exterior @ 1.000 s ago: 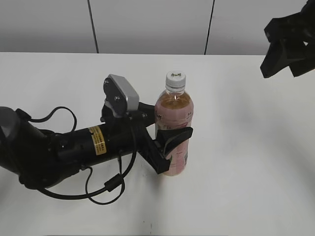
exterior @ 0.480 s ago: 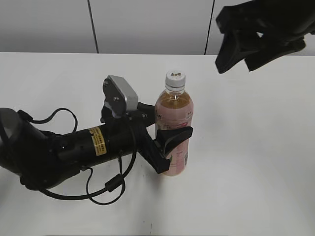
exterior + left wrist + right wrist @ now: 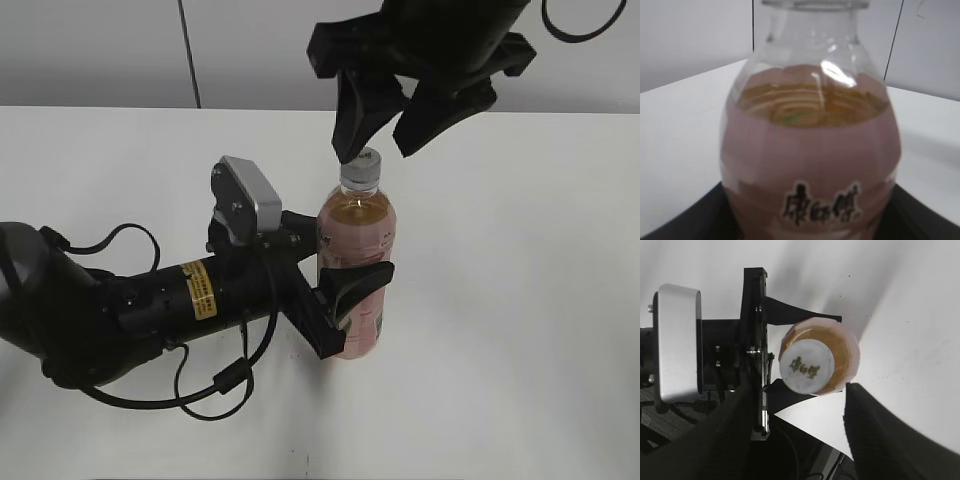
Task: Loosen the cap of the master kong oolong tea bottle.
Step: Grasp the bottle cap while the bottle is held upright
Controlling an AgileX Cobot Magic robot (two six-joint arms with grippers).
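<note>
The master kong oolong tea bottle (image 3: pixel 355 275), clear with amber tea and a pink label, stands upright at the table's middle. Its white cap (image 3: pixel 361 162) is on. My left gripper (image 3: pixel 352 285) is shut on the bottle's body from the left; the label fills the left wrist view (image 3: pixel 810 150), with dark fingers at the bottom corners. My right gripper (image 3: pixel 380 145) hangs open just above the cap, one finger on each side, not touching it. The right wrist view looks straight down on the cap (image 3: pixel 806 366), with my open gripper (image 3: pixel 805 430) below it.
The white table (image 3: pixel 520 300) lies all around the bottle. The left arm, its silver wrist camera (image 3: pixel 248 198) and a looping black cable (image 3: pixel 215 385) lie across the left front of the table. A grey panelled wall stands behind.
My right arm has swung from the upper right corner leftwards to above the cap. The left gripper and the bottle have stayed in place.
</note>
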